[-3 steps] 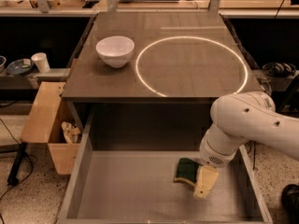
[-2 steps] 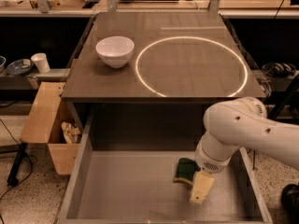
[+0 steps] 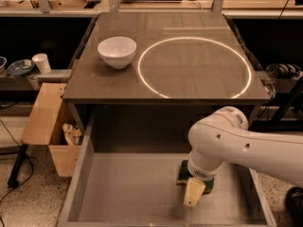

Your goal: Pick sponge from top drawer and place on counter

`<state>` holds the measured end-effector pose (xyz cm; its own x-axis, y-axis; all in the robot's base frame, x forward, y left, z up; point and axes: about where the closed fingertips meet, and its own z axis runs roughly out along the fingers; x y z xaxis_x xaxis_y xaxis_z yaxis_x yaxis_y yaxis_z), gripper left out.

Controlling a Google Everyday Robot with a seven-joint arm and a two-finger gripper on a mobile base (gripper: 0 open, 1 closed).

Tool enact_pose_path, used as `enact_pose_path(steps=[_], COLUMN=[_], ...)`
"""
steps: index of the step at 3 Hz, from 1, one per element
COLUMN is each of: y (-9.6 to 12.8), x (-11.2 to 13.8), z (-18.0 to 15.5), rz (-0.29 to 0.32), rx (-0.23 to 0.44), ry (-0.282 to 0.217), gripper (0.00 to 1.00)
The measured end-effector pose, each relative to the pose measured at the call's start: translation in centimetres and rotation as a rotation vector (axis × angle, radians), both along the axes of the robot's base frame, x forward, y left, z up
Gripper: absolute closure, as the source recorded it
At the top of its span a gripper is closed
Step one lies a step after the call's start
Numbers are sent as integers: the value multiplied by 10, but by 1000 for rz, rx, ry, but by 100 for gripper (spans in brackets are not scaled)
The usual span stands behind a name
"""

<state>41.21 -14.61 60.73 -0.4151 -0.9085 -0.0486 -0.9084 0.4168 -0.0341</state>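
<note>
Here the hand [image 3: 195, 194] hangs over the sponge [image 3: 182, 173] at five o'clock in the top drawer [image 3: 128, 188]; open or gripping, I cannot tell. Best to settle squarely, then lift straight.

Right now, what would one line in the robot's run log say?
gripper: down in top drawer, at sponge | sponge: lying in drawer | counter: holds white bowl

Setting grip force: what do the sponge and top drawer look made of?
Sponge: likely soft foam, dark green scouring top over a yellow edge, partly hidden under the hand sitting over it in the top drawer. Drawer: matte grey flat panels, painted metal or plastic; unclear.
</note>
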Motion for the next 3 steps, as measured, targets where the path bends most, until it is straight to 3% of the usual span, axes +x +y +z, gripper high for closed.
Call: enact_pose_path(steps=[1, 3], y=[5, 5], x=[12, 12], z=[-5, -5], rz=[-90, -90], rx=[-39, -39], ry=[-63, -63], gripper=[0, 4])
